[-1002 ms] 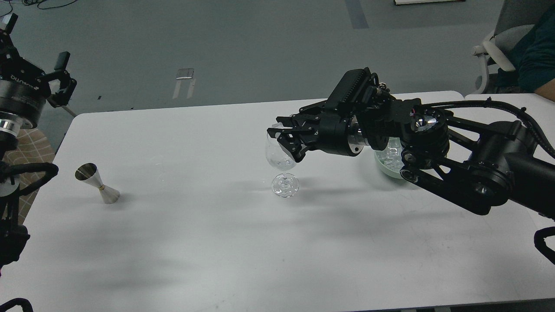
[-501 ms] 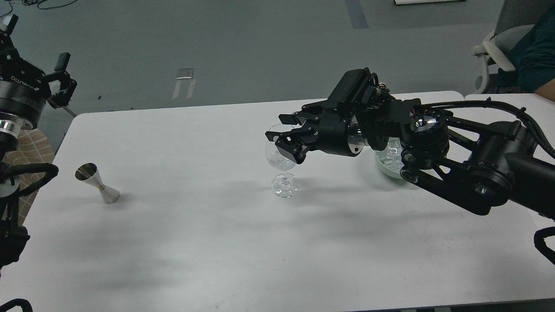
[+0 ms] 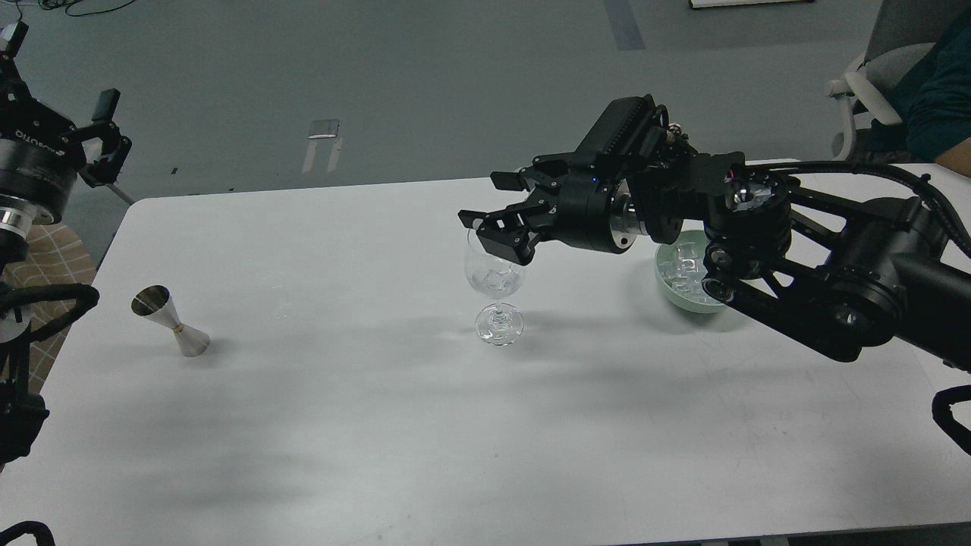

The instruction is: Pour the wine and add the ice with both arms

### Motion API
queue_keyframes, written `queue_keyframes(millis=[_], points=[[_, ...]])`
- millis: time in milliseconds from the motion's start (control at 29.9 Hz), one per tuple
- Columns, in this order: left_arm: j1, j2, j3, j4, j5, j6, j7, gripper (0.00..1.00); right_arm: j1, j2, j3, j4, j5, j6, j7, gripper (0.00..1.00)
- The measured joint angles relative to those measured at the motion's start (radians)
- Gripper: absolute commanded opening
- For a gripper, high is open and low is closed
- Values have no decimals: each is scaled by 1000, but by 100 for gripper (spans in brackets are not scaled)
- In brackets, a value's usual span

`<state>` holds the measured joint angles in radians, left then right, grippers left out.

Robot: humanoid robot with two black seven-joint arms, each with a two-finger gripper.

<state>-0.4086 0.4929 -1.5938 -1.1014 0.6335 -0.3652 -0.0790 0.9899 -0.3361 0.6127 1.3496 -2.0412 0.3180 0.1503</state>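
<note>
Head view
Right pincer (image 3: 497,220): fingers spread apart, holding nothing, just above the wine glass (image 3: 494,282) rim.
Left pincer (image 3: 95,144): at the far left edge, raised off the surface (image 3: 341,409); spread cannot be told.
Ice (image 3: 686,274): clear cubes in the pale green bowl (image 3: 675,296), behind the right arm.
Jigger (image 3: 168,319): steel, standing left, well apart.
</note>
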Motion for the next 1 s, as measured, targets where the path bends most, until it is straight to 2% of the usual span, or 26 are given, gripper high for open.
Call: queue_keyframes(millis=[200,468,835,1002], points=[[-2,1,0,1,0,0,1,98,71,0,171,-166,196,0,8,100],[-20,-2,20,16,3,6,1,98,209,-3,263,-455,756,-2,18,100],[-191,-1,249,138,26,-9,1,98,243,81,325,-740,1186,-8,63,100],[-329,-15,378,289,23,-91,-18,98,228,129,334,-864,1358,2,101,100]])
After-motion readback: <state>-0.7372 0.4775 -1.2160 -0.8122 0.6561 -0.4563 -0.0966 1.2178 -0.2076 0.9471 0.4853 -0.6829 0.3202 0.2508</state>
